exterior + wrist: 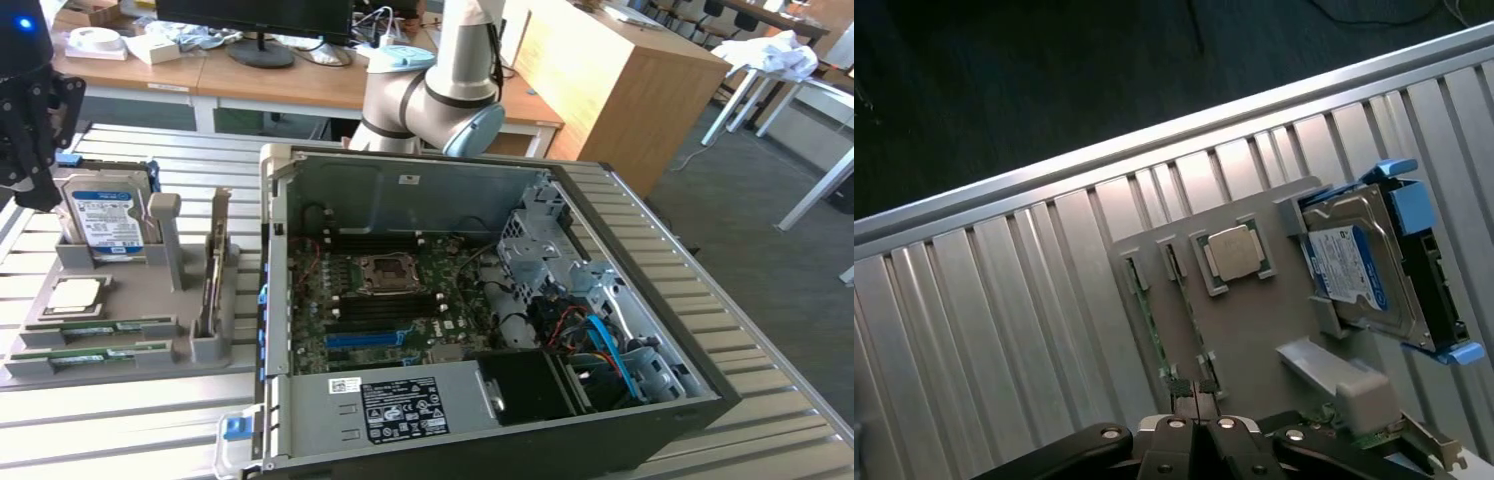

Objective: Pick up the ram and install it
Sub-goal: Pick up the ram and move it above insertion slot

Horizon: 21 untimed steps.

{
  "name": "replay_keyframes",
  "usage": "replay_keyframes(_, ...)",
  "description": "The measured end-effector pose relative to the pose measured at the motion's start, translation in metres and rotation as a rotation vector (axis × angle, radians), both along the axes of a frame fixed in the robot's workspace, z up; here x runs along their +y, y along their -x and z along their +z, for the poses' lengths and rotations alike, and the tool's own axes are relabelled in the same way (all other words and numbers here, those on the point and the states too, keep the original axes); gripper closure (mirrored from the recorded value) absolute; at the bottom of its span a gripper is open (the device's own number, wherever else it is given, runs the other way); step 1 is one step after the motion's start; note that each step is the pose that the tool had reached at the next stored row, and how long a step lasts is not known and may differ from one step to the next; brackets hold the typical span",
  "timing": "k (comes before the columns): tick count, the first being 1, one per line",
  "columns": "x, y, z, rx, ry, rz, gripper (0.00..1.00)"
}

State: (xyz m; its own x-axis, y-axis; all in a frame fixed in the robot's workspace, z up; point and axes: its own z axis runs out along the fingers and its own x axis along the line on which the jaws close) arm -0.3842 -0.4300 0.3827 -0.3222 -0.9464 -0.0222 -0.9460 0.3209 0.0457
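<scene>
Overhead, jaws shut above ram (1147, 315); drive (1349, 265) label blue-white, illegible.

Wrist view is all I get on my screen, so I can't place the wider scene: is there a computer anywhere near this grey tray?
Observer: Yes. An open computer case stands on the same slatted table, to the exterior view's right of the tray that holds the ram.
Operator: Is the inside reachable?
Observer: Its side panel is off, so the motherboard lies exposed, facing up, with a blue slot toward its near edge.
Operator: And where does the arm come from?
Observer: The arm rises behind the far side of the case.
</scene>
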Motion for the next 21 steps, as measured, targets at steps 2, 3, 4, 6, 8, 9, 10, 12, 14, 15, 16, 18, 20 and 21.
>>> replay_keyframes(2,0.0,0.0,0.0,0.0,0.0,0.017,0.9)
replay_keyframes(3,0.0,0.0,0.0,0.0,0.0,0.026,0.9)
replay_keyframes(4,0.0,0.0,0.0,0.0,0.0,0.035,0.9)
replay_keyframes(6,0.0,0.0,-0.0001,-0.0001,0.0,0.052,0.9)
replay_keyframes(8,0.0,0.0,-0.0001,0.0,0.0,0.069,0.9)
replay_keyframes(9,0.0,0.0,-0.0001,-0.0001,0.0,0.077,0.9)
replay_keyframes(10,0.0,0.0,-0.0001,0.0,0.0,0.086,0.9)
replay_keyframes(12,0.0,0.0,-0.0002,-0.0001,0.0,0.101,0.9)
replay_keyframes(14,0.0,0.0,-0.0002,0.0,0.0,0.117,0.9)
replay_keyframes(15,0.0,0.0,-0.0002,0.0,0.0,0.125,0.9)
replay_keyframes(16,0.0,0.0,-0.0002,0.0,0.0,0.133,0.9)
replay_keyframes(18,0.0,0.0,-0.0003,0.0,0.0,0.15,0.9)
replay_keyframes(20,0.0,0.0,-0.0003,-0.0001,0.0,0.165,0.9)
replay_keyframes(21,0.0,0.0,-0.0004,-0.0001,0.0,0.173,0.9)
